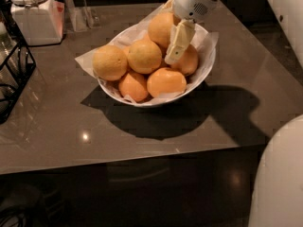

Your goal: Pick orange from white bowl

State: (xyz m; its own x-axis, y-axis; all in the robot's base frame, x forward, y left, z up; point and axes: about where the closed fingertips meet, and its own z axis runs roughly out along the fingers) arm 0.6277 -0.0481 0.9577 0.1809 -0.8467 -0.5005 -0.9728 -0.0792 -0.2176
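The grey table [246,108] carries the white bowl [204,72], paper-lined and heaped with fruit, far of centre. The orange [160,28] tops the pile at the far side. The gripper [173,56] reaches down into the bowl just right of it; it is spread, but whether it is pinching anything cannot be told. Far left, a white jar [33,14] is cut off at the top edge.

No legible text; end effector [173,56] over bowl [207,68]
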